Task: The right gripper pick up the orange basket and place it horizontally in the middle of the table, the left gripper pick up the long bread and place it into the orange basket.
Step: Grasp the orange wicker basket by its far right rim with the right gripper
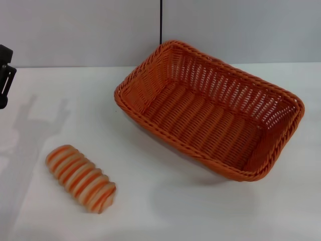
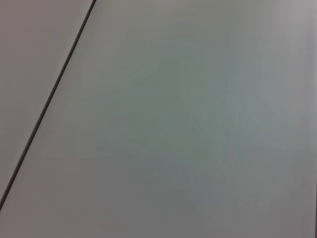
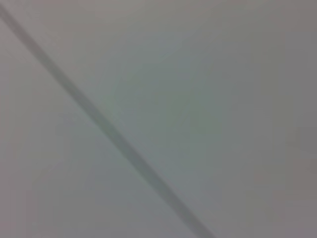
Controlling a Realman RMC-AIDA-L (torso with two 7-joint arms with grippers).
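From the head view, the basket (image 1: pixel 210 108) sits on the table (image 1: pixel 165 211), turned at a slant, its far corner close to the grey wall (image 1: pixel 75 30). It is empty, with only its woven floor showing. The bread (image 1: pixel 80 178) lies on the table well apart from the basket, off its near left side, also at a slant, with bare tabletop between the two. The left gripper (image 1: pixel 5 75) shows only as a black block far to the left of the basket, above the table near the wall, holding nothing; whether its fingers are spread or closed I cannot tell. Its shadow falls on the table beyond the bread. A thin dark seam (image 1: pixel 161 22) runs down the wall behind the basket.

The left wrist view shows only a plain grey surface crossed by a thin dark line (image 2: pixel 49 101).

The right wrist view shows the same sort of grey surface with a blurred dark line (image 3: pixel 106 129). The right gripper appears nowhere.
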